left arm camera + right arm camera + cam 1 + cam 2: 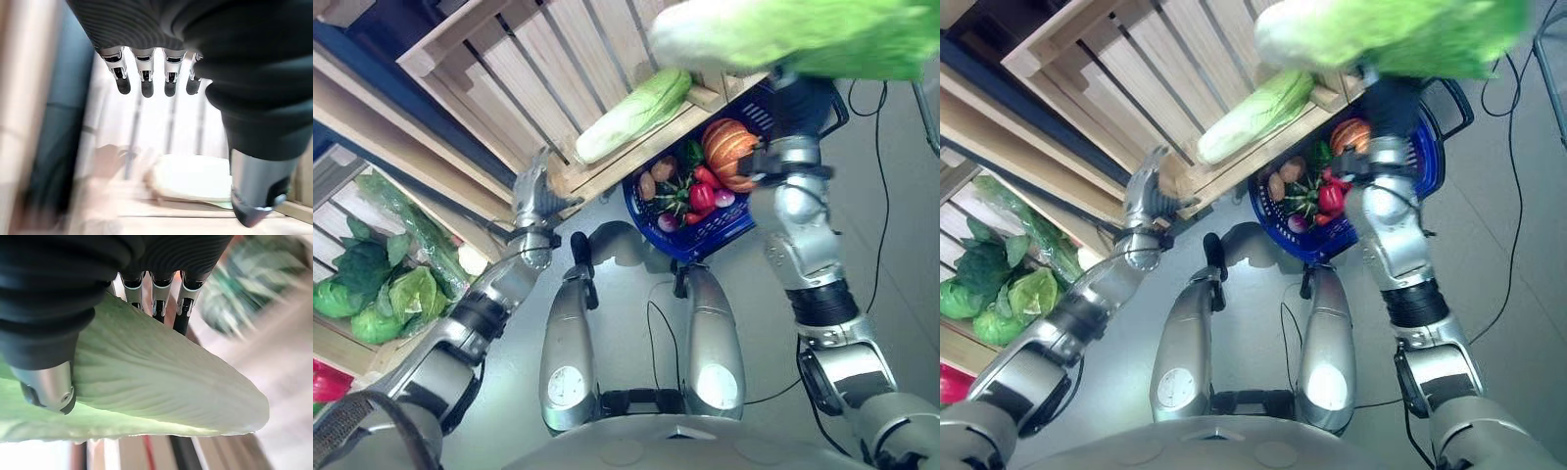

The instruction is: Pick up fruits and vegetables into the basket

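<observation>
My right hand (46,387) is shut on a long pale-green napa cabbage (783,34), fingers on one side and thumb on the other, holding it high over the blue basket (700,245). In the basket lie an orange pumpkin (729,152), red peppers (702,194) and other small vegetables. A second napa cabbage (631,113) lies on the slatted wooden crate (538,69) just left of the basket. My left hand (533,196) is open, its fingers (146,85) straight, at the crate's front edge a little short of that cabbage (193,178).
A lower wooden crate at the left holds green leafy heads (372,284) and a bagged long green vegetable (416,230). Something red (328,382) lies at the far lower left. The basket stands on grey floor (901,245) that stretches away to the right.
</observation>
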Motion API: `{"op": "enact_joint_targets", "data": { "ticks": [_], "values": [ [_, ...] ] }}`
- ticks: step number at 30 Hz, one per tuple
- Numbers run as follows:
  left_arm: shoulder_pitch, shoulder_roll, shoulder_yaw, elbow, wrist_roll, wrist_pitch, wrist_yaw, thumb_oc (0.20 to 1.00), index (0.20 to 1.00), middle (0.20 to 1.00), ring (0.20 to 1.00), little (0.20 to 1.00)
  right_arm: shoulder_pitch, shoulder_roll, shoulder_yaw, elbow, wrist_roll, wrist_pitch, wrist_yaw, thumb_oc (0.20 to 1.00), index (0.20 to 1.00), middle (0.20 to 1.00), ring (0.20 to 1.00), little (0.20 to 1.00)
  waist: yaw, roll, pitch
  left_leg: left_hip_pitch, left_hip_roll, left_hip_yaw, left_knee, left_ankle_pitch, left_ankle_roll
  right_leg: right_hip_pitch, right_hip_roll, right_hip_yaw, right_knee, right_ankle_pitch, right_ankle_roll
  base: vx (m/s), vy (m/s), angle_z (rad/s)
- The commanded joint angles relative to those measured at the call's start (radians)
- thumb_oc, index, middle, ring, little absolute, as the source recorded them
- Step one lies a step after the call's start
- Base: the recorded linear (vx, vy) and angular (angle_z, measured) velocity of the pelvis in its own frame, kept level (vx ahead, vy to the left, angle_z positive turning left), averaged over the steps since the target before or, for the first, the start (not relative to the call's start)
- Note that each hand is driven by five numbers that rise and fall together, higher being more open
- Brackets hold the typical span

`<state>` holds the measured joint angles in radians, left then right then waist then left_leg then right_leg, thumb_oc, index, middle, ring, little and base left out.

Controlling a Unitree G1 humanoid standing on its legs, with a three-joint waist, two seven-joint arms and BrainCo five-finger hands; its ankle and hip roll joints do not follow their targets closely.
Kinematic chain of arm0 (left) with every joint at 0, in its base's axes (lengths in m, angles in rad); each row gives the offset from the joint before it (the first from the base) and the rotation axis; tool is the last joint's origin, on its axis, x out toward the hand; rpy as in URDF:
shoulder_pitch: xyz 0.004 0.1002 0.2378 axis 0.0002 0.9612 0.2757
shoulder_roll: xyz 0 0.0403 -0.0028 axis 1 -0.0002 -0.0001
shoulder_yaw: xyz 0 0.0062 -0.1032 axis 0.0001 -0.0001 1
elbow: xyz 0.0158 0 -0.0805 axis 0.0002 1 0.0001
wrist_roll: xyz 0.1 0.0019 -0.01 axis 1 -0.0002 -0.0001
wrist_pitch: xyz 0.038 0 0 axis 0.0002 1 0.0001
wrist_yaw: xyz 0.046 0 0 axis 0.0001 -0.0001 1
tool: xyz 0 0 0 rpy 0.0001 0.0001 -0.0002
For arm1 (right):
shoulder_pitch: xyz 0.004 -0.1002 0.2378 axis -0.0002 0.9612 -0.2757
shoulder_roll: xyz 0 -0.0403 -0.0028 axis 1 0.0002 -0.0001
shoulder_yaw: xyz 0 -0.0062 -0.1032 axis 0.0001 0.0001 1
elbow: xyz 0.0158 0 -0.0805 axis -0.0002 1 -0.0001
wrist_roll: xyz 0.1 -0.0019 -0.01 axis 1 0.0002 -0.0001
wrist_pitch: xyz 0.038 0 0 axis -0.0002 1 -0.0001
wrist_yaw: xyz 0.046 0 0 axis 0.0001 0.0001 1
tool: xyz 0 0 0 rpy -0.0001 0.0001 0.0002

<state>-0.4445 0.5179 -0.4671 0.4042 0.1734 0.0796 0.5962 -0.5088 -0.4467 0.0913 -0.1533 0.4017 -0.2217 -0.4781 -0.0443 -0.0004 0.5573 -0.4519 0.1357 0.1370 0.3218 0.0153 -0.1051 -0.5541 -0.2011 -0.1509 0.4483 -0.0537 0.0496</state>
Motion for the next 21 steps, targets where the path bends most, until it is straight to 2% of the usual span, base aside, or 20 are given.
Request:
{"op": "enact_joint_targets", "data": {
  "ticks": [1,5,10,16,21],
  "values": [
    [-0.025,0.016,0.077,-0.08,-0.011,-0.061,0.062,1.0,1.0,1.0,1.0,1.0,0.012,-0.027,-0.073,-0.129,-0.081,-0.119,-0.088,0.2,0.2,0.2,0.2,0.2,-0.05,0.019,-0.037,-0.01,-0.039,0.074,0.047,-0.076,0.042,0.01,0.03,0.006,-0.006,-0.009,0.05,-0.01,0.014,-0.16],
    [-0.045,0.028,0.125,-0.086,-0.006,-0.048,0.088,1.0,1.0,1.0,1.0,1.0,0.1,-0.058,-0.134,-0.114,-0.102,-0.162,-0.178,0.2,0.2,0.2,0.2,0.2,-0.093,0.032,-0.037,-0.048,-0.032,0.099,0.058,-0.071,0.037,-0.05,0.046,0.038,0.015,-0.01,0.042,-0.01,0.048,-0.22],
    [-0.122,0.039,0.135,-0.058,-0.014,-0.032,0.121,1.0,1.0,1.0,1.0,1.0,0.124,-0.081,-0.136,-0.052,-0.092,-0.114,-0.206,0.2,0.2,0.2,0.2,0.2,-0.129,0.044,-0.037,-0.088,-0.023,0.119,0.059,-0.056,0.027,-0.108,0.057,0.064,0.024,-0.007,0.036,-0.01,0.018,-0.19],
    [-0.214,0.047,0.132,-0.057,0.013,0.0,0.151,1.0,1.0,1.0,1.0,1.0,0.126,-0.088,-0.097,0.064,-0.047,-0.044,-0.177,0.2,0.2,0.2,0.2,0.2,-0.155,0.063,-0.037,-0.127,-0.016,0.137,0.056,-0.039,0.015,-0.164,0.066,0.09,0.035,-0.009,0.027,0.01,-0.004,-0.13],
    [-0.32,0.041,0.098,-0.037,0.018,0.055,0.139,1.0,1.0,1.0,1.0,1.0,0.074,-0.1,-0.032,0.213,0.037,0.011,-0.092,0.2,0.2,0.2,0.2,0.2,-0.164,0.097,-0.037,-0.151,-0.02,0.148,0.05,-0.025,0.006,-0.21,0.067,0.103,0.059,-0.018,0.017,0.02,0.022,-0.08]
  ]
}}
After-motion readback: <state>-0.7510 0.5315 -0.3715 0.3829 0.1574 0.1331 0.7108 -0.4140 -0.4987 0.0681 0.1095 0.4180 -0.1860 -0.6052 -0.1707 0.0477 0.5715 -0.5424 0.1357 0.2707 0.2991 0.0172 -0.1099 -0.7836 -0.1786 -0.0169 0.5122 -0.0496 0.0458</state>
